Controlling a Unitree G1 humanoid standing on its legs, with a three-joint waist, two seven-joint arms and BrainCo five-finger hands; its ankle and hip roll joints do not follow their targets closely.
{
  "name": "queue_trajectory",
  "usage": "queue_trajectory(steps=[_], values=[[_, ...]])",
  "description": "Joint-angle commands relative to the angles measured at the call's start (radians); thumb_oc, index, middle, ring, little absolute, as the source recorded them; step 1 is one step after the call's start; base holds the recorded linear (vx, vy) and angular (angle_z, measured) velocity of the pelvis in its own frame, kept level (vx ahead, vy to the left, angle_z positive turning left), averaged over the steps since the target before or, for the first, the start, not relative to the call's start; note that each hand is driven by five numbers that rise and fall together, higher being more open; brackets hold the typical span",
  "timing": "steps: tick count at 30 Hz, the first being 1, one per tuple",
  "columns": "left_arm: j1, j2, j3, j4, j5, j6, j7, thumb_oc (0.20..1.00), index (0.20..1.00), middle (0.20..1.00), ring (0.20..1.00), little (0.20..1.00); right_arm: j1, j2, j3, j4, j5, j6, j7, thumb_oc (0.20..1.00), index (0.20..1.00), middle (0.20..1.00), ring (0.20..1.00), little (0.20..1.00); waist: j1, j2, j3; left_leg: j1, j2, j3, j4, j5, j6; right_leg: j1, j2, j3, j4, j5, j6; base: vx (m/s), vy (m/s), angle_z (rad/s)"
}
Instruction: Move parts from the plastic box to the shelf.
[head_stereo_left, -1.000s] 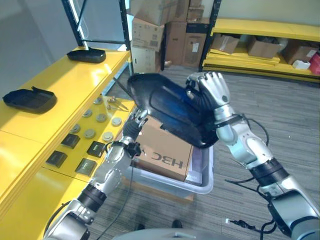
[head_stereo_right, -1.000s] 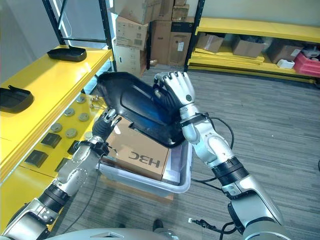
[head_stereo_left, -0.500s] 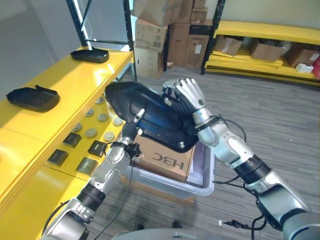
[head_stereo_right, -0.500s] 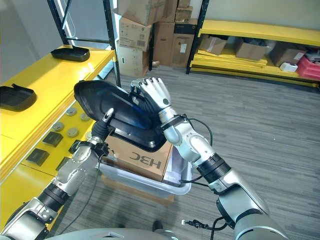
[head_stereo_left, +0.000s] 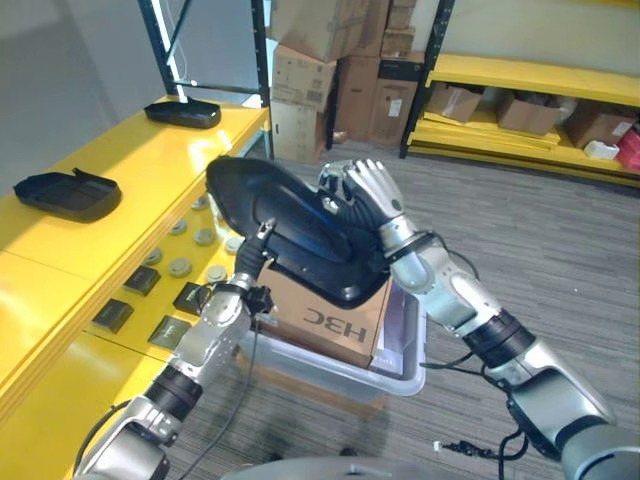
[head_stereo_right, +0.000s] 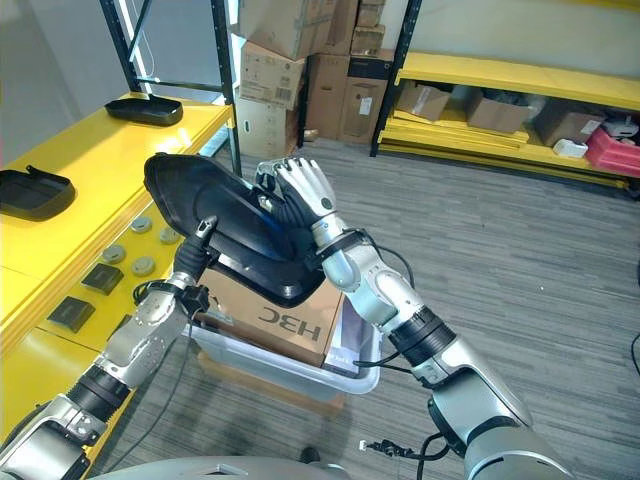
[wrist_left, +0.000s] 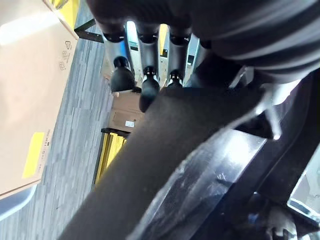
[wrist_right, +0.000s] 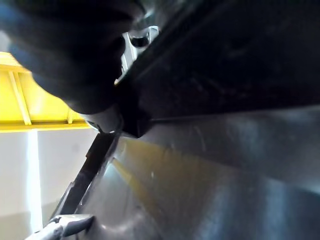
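Observation:
A large black moulded part (head_stereo_left: 290, 225) hangs tilted above the clear plastic box (head_stereo_left: 400, 375), beside the yellow shelf (head_stereo_left: 110, 240). My right hand (head_stereo_left: 362, 190) grips its upper right edge, fingers curled over the rim. My left hand (head_stereo_left: 252, 262) reaches up from below, and its fingers (wrist_left: 145, 82) close on the part's lower left edge. In the right wrist view the part's dark surface (wrist_right: 225, 85) lies right against the hand. A brown cardboard box (head_stereo_left: 330, 310) lies inside the plastic box under the part.
Two other black parts (head_stereo_left: 62, 193) (head_stereo_left: 182, 112) lie on the shelf top. Round discs (head_stereo_left: 180, 268) and dark square pieces (head_stereo_left: 140, 280) sit on its lower ledge. Stacked cartons (head_stereo_left: 320, 60) and a yellow rack (head_stereo_left: 530, 80) stand behind, across grey floor.
The right hand has swung the black part left and down towards the shelf. The left hand has closed on the part's lower left edge.

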Motion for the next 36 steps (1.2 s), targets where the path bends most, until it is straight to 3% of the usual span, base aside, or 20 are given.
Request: queue_trajectory(steps=[1,3,4,5,6,8,9,12,15,16,19,20,21,23,24,28,34,35,36], values=[[-0.115,-0.035,-0.013,-0.021,0.185,-0.082,0.026,0.200,0.200,0.200,0.200,0.200,0.017,0.103,0.059,-0.107,0.064,-0.127,0.022,0.200,0.200,0.200,0.200,0.200,0.008,-0.039,-0.071,-0.068,0.045,0.036,0.040,-0.069,-0.032,0.042,-0.075,-0.021,0.034,-0.154,0.060,0.00,0.000,0.00],[-0.108,-0.017,0.014,-0.030,0.283,-0.085,0.051,0.200,0.200,0.200,0.200,0.200,0.049,0.095,0.037,-0.125,0.086,-0.142,0.024,0.200,0.200,0.200,0.200,0.200,0.008,-0.040,-0.070,-0.069,0.045,0.035,0.039,-0.069,-0.032,0.042,-0.075,-0.023,0.034,-0.155,0.060,0.00,-0.001,0.02],[-0.107,-0.018,0.013,-0.030,0.284,-0.084,0.051,0.200,0.200,0.200,0.200,0.200,0.050,0.095,0.036,-0.126,0.087,-0.142,0.025,0.325,0.325,0.325,0.325,0.325,0.008,-0.040,-0.071,-0.069,0.045,0.035,0.039,-0.068,-0.032,0.042,-0.075,-0.024,0.034,-0.155,0.060,0.00,-0.002,0.03],[-0.092,0.000,0.053,-0.036,0.387,-0.079,0.092,0.200,0.200,0.200,0.200,0.200,0.106,0.088,-0.010,-0.147,0.140,-0.159,0.016,1.000,1.000,1.000,1.000,1.000,0.006,-0.040,-0.069,-0.071,0.045,0.036,0.040,-0.068,-0.033,0.042,-0.075,-0.026,0.034,-0.155,0.061,0.00,0.000,0.00],[-0.091,-0.001,0.052,-0.037,0.388,-0.078,0.092,0.200,0.200,0.200,0.200,0.200,0.107,0.088,-0.011,-0.148,0.141,-0.159,0.017,1.000,1.000,1.000,1.000,1.000,0.006,-0.040,-0.069,-0.071,0.045,0.036,0.040,-0.068,-0.033,0.042,-0.075,-0.026,0.034,-0.155,0.061,0.00,0.000,0.00],[-0.086,0.048,0.092,-0.051,0.610,-0.065,0.147,0.200,0.200,0.200,0.200,0.200,0.173,0.081,-0.078,-0.162,0.243,-0.193,0.016,1.000,1.000,1.000,1.000,1.000,0.003,-0.042,-0.067,-0.073,0.045,0.039,0.042,-0.067,-0.033,0.039,-0.075,-0.024,0.034,-0.155,0.063,0.00,0.000,0.00],[-0.078,0.058,0.107,-0.042,0.652,-0.062,0.158,0.200,0.200,0.200,0.200,0.200,0.198,0.074,-0.109,-0.169,0.274,-0.200,0.016,1.000,1.000,1.000,1.000,1.000,0.003,-0.042,-0.067,-0.072,0.046,0.041,0.040,-0.066,-0.033,0.040,-0.075,-0.022,0.034,-0.155,0.063,0.00,0.000,0.00],[-0.023,0.141,0.192,-0.057,0.839,-0.058,0.190,0.200,0.200,0.200,0.200,0.200,0.353,0.051,-0.312,-0.187,0.464,-0.235,0.031,1.000,1.000,1.000,1.000,1.000,-0.007,-0.041,-0.069,-0.068,0.048,0.050,0.040,-0.070,-0.032,0.038,-0.076,-0.021,0.034,-0.154,0.065,0.00,0.000,0.00],[0.007,0.171,0.233,-0.065,0.897,-0.063,0.203,0.200,0.200,0.200,0.200,0.200,0.412,0.038,-0.387,-0.167,0.460,-0.229,0.021,1.000,1.000,1.000,1.000,1.000,-0.010,-0.042,-0.070,-0.066,0.048,0.054,0.040,-0.071,-0.033,0.037,-0.075,-0.019,0.037,-0.155,0.066,0.00,-0.004,-0.05],[0.054,0.185,0.291,-0.080,0.899,-0.073,0.211,0.200,0.200,0.200,0.200,0.200,0.498,0.038,-0.455,-0.120,0.510,-0.226,0.042,1.000,1.000,1.000,1.000,1.000,-0.015,-0.043,-0.067,-0.067,0.049,0.058,0.040,-0.072,-0.033,0.035,-0.076,-0.018,0.039,-0.154,0.067,0.00,-0.008,-0.09],[0.091,0.194,0.327,-0.110,0.895,-0.089,0.204,0.200,0.200,0.200,0.200,0.200,0.545,0.032,-0.475,-0.055,0.524,-0.208,0.055,1.000,1.000,1.000,1.000,1.000,-0.017,-0.044,-0.068,-0.067,0.048,0.060,0.040,-0.073,-0.033,0.032,-0.076,-0.014,0.041,-0.154,0.067,0.00,-0.003,-0.03],[0.150,0.192,0.400,-0.188,0.843,-0.120,0.199,0.200,0.200,0.200,0.200,0.200,0.640,0.071,-0.510,0.115,0.597,-0.185,0.076,1.000,1.000,1.000,1.000,1.000,-0.018,-0.046,-0.060,-0.072,0.047,0.059,0.041,-0.071,-0.033,0.025,-0.076,-0.014,0.046,-0.155,0.066,0.00,0.000,0.00],[0.153,0.193,0.402,-0.190,0.842,-0.119,0.198,0.200,0.200,0.200,0.200,0.200,0.639,0.071,-0.509,0.117,0.597,-0.186,0.076,1.000,1.000,1.000,1.000,1.000,-0.019,-0.046,-0.060,-0.072,0.047,0.059,0.041,-0.071,-0.033,0.025,-0.076,-0.014,0.046,-0.155,0.066,0.00,0.000,0.00],[0.195,0.179,0.451,-0.246,0.736,-0.163,0.173,0.200,0.200,0.200,0.200,0.200,0.676,0.080,-0.502,0.260,0.545,-0.155,0.072,1.000,1.000,1.000,1.000,1.000,-0.016,-0.046,-0.055,-0.073,0.047,0.060,0.041,-0.071,-0.034,0.021,-0.075,-0.013,0.050,-0.156,0.066,0.00,-0.025,0.01],[0.218,0.161,0.492,-0.300,0.649,-0.205,0.161,0.200,0.200,0.200,0.200,0.200,0.700,0.094,-0.491,0.443,0.466,-0.117,0.057,1.000,1.000,1.000,1.000,1.000,-0.009,-0.043,-0.049,-0.075,0.049,0.052,0.042,-0.069,-0.038,0.019,-0.070,-0.014,0.055,-0.160,0.063,0.00,-0.040,0.00],[0.234,0.150,0.528,-0.383,0.587,-0.233,0.141,0.200,0.200,0.200,0.200,0.200,0.684,0.119,-0.461,0.677,0.424,-0.083,0.051,1.000,1.000,1.000,1.000,1.000,0.001,-0.042,-0.034,-0.087,0.057,0.027,0.046,-0.060,-0.052,0.015,-0.056,-0.028,0.071,-0.174,0.051,-0.01,-0.080,0.05],[0.275,0.157,0.580,-0.470,0.536,-0.269,0.114,0.200,0.200,0.200,0.200,0.200,0.619,0.178,-0.440,1.037,0.493,-0.061,0.084,1.000,1.000,1.000,1.000,1.000,0.062,-0.033,0.037,-0.162,0.064,-0.079,0.085,-0.020,-0.101,0.005,-0.015,-0.111,0.079,-0.192,0.017,-0.10,-0.167,0.46],[0.286,0.157,0.594,-0.501,0.517,-0.277,0.099,0.200,0.200,0.200,0.200,0.200,0.577,0.190,-0.433,1.162,0.497,-0.038,0.097,1.000,1.000,1.000,1.000,1.000,0.107,-0.019,0.078,-0.219,0.058,-0.140,0.079,0.040,-0.129,-0.006,-0.006,-0.175,0.071,-0.195,0.008,-0.26,-0.153,0.92],[0.290,0.148,0.599,-0.506,0.497,-0.281,0.088,0.200,0.200,0.200,0.200,0.200,0.565,0.190,-0.446,1.194,0.502,-0.029,0.101,1.000,1.000,1.000,1.000,1.000,0.117,-0.009,0.085,-0.239,0.051,-0.162,0.066,0.056,-0.132,-0.015,-0.007,-0.207,0.074,-0.199,0.006,-0.24,-0.123,1.07]])
